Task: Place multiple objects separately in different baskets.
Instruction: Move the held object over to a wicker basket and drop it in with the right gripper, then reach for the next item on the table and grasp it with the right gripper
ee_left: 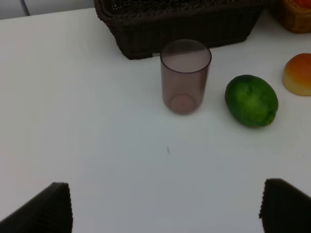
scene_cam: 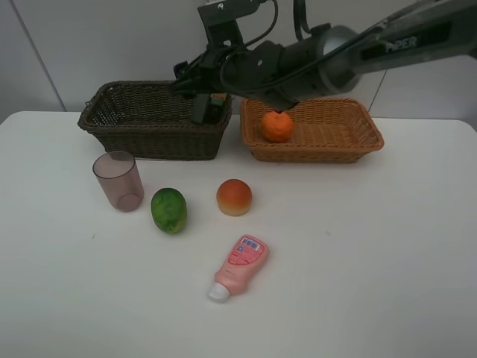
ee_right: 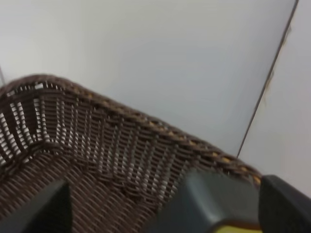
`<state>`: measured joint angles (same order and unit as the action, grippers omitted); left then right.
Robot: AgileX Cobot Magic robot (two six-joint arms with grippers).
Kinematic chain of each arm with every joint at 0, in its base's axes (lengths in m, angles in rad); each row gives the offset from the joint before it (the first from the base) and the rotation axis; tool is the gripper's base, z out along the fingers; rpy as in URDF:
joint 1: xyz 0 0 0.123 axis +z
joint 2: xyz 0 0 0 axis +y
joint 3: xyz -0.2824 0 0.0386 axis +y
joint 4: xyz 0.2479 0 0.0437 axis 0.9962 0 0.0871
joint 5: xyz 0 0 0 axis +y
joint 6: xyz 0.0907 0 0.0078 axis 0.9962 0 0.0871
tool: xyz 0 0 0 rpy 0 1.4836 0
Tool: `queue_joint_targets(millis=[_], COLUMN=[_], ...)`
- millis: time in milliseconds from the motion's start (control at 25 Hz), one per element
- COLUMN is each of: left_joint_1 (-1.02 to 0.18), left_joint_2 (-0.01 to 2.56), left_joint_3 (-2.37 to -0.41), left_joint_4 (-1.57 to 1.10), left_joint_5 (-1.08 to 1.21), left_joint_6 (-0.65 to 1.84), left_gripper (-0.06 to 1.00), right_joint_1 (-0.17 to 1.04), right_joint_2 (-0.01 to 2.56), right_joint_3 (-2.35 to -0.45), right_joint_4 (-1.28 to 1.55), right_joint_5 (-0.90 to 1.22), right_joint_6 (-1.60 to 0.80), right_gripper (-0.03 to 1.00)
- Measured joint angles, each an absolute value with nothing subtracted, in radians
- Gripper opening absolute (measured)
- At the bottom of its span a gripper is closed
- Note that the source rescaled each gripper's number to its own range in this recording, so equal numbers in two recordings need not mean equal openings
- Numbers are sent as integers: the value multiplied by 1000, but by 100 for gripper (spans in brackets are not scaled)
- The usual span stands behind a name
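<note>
My right gripper point(scene_cam: 195, 88) reaches across over the right end of the dark brown basket point(scene_cam: 127, 123). In the right wrist view its jaws point(ee_right: 165, 208) stand open around the dark green-labelled box point(ee_right: 209, 204), which rests by one finger with a gap to the other. An orange point(scene_cam: 276, 126) lies in the light tan basket point(scene_cam: 339, 145). On the table sit the mauve cup point(scene_cam: 118, 180), green fruit point(scene_cam: 169, 209), peach-like fruit point(scene_cam: 234, 197) and pink squeeze bottle point(scene_cam: 238, 267). My left gripper point(ee_left: 167, 213) is open above bare table, short of the cup point(ee_left: 184, 75) and green fruit point(ee_left: 251, 100).
The two baskets stand side by side at the back of the white table point(scene_cam: 358, 246), close to the wall. The right arm point(scene_cam: 350, 60) stretches over the tan basket. The dark basket's wall point(ee_left: 180, 24) rises just behind the cup.
</note>
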<state>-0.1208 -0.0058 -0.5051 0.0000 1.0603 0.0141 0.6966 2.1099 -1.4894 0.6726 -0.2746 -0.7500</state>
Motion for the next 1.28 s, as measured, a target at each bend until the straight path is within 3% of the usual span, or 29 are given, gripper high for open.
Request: queue_joint_targets(millis=[480, 800, 960, 1280], left_joint_1=[-121, -121, -121, -121], left_joint_2=[-6, -6, -6, -6], left_joint_3=[-505, -505, -505, -505], left_joint_4=[0, 0, 0, 0], left_joint_5=[1060, 1060, 1060, 1060], left_joint_6=[14, 14, 14, 14], left_gripper=[100, 100, 100, 100], right_joint_1=[697, 676, 658, 624], right_joint_2=[1946, 1825, 1792, 1791], right_joint_3=[-1459, -1316, -1290, -1289], right_joint_4=[664, 646, 555, 142], right_joint_5=[154, 245, 339, 542], right_joint_6=[-750, -736, -587, -73], right_gripper=[55, 55, 55, 55])
